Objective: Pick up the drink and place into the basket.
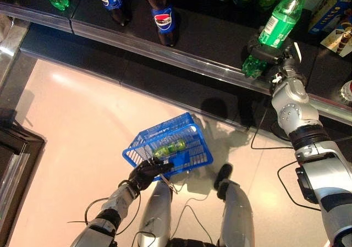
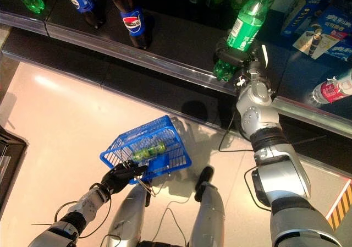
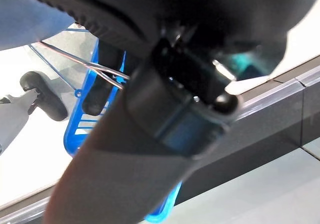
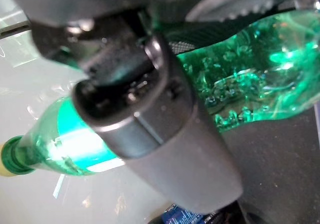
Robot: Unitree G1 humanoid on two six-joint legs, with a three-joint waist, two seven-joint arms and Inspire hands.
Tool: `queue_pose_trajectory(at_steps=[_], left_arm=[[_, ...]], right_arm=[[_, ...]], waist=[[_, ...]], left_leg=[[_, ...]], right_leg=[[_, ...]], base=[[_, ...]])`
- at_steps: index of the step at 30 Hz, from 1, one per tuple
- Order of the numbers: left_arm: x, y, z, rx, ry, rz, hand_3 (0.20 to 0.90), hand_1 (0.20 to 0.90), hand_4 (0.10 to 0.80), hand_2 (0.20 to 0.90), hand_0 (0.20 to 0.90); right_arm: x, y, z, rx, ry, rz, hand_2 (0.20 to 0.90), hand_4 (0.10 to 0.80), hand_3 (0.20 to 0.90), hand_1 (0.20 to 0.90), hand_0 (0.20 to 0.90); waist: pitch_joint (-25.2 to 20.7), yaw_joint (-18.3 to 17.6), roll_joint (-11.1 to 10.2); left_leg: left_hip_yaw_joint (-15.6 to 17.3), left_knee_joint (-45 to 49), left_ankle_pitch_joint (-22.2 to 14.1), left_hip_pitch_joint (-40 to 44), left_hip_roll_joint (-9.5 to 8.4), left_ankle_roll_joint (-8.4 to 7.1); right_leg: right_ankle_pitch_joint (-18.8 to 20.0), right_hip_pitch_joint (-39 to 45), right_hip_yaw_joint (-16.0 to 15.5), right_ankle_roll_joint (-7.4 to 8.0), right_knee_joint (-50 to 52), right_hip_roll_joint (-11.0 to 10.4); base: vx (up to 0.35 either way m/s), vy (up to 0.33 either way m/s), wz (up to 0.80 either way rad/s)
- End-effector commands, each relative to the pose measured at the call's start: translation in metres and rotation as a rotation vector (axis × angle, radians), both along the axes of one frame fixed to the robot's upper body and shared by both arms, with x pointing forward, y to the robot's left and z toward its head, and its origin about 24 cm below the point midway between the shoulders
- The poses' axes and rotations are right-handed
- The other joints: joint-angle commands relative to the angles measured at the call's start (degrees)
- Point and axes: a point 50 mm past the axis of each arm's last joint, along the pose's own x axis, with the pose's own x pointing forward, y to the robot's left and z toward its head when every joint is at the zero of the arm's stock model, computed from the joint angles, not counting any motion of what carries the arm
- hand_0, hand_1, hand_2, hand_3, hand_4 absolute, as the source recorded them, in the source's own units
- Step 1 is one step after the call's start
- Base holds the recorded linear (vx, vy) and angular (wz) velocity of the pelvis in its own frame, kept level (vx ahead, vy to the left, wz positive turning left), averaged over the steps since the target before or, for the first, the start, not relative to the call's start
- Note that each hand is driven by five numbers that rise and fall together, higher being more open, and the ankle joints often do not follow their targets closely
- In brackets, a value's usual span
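The right hand (image 1: 270,53) is closed around the lower part of a green bottle (image 1: 278,26), its dark fingers wrapped on the body just above the base; the bottle is at the front edge of the dark shelf (image 1: 192,40), tilted, with its cap pointing away into the shelf. The left hand (image 1: 147,173) hangs low over the pale floor (image 1: 71,126); its fingers are curled on the near rim or handle of the blue basket (image 1: 190,131), which hangs slanted, and two green cans already lie inside it. From here I think the danger is in the long way down; the basket is well apart from the shelf and tilted, so the bottle could slide from the fingers, which hold it low and not at its middle, or it could land on the rim and roll out; two cola bottles (image 1: 163,17) stand further along the shelf, but not close enough to be knocked.
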Motion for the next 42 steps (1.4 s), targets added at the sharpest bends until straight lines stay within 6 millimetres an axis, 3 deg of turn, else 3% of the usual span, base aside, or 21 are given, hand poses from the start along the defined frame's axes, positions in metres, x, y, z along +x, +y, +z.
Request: queue_pose_trajectory(at_steps=[1,6,11,19,26,29,34,42], left_arm=[[-0.035,0.021,-0.015,0.049,0.053,-0.073,0.200,0.300,0.100,0.300,0.300],[-0.033,0.026,-0.012,0.035,0.033,-0.018,0.200,0.300,0.100,0.300,0.300],[-0.036,0.034,-0.012,0.038,0.031,0.033,0.200,0.300,0.100,0.300,0.300],[-0.049,0.049,-0.018,0.056,0.052,0.131,0.200,0.300,0.100,0.300,0.300],[-0.063,0.060,-0.024,0.078,0.088,0.206,0.200,0.300,0.100,0.300,0.300],[-0.064,0.063,-0.024,0.065,0.081,0.235,0.200,0.300,0.100,0.300,0.300],[-0.051,0.067,-0.008,-0.032,-0.041,0.351,0.200,0.300,0.100,0.300,0.300],[-0.036,0.064,0.022,-0.214,-0.313,0.372,0.200,0.300,0.100,0.300,0.300]], right_arm=[[-0.017,0.021,0.096,-0.149,-0.401,0.049,0.300,0.100,0.200,0.300,0.300],[-0.026,0.030,0.105,-0.250,-0.479,0.049,0.300,0.100,0.200,0.300,0.300],[-0.032,0.033,0.101,-0.302,-0.500,0.051,0.300,0.100,0.200,0.300,0.300],[-0.045,0.033,0.059,-0.298,-0.478,0.081,0.300,0.100,0.200,0.300,0.300],[-0.063,0.043,0.016,-0.324,-0.445,0.122,0.300,0.100,0.200,0.300,0.300],[-0.067,0.048,0.008,-0.339,-0.436,0.150,0.300,0.100,0.200,0.300,0.300],[-0.083,0.064,-0.017,-0.380,-0.420,0.246,0.300,0.100,0.200,0.300,0.300],[-0.099,0.069,-0.039,-0.395,-0.396,0.290,0.300,0.100,0.200,0.300,0.300]], waist=[[-1.0,1.7,0.4],[-1.2,1.4,-0.1],[-4.0,1.5,-1.2],[-11.8,1.3,-3.3],[-18.7,0.6,-3.8],[-20.3,0.4,-3.9],[-23.5,0.6,-4.0],[-24.6,3.2,-4.0]], left_leg=[[1.0,0.6,3.5,-3.0,0.51,3.65],[1.7,-1.6,4.1,-0.6,0.51,3.45],[3.0,-6.2,5.2,3.3,0.59,2.99],[6.0,-18.8,8.9,11.8,1.01,1.84],[7.8,-24.4,10.2,16.8,1.42,1.56],[8.4,-24.8,10.1,17.5,1.59,1.40],[9.2,-24.8,9.7,19.1,2.11,1.19],[8.0,-24.4,9.4,20.2,2.65,1.40]], right_leg=[[-0.4,6.3,0.8,4.61,-5.0,-3.2],[0.3,8.7,0.9,4.83,-7.9,-2.5],[1.7,12.8,0.0,5.77,-12.9,-2.1],[5.4,21.2,-1.7,7.88,-23.4,-1.2],[7.3,26.3,-2.7,8.85,-29.1,-0.3],[7.4,27.1,-3.0,8.92,-29.8,-0.2],[6.4,29.5,-4.1,8.83,-29.9,-0.1],[4.8,32.7,-6.8,8.48,-29.3,0.0]], base=[[-0.041,0.003,-0.01],[-0.041,0.021,0.00],[0.013,0.012,-0.04],[0.075,-0.001,0.02],[0.101,-0.026,0.13],[0.065,-0.020,0.03],[0.037,-0.025,0.08],[0.012,-0.030,0.12]])
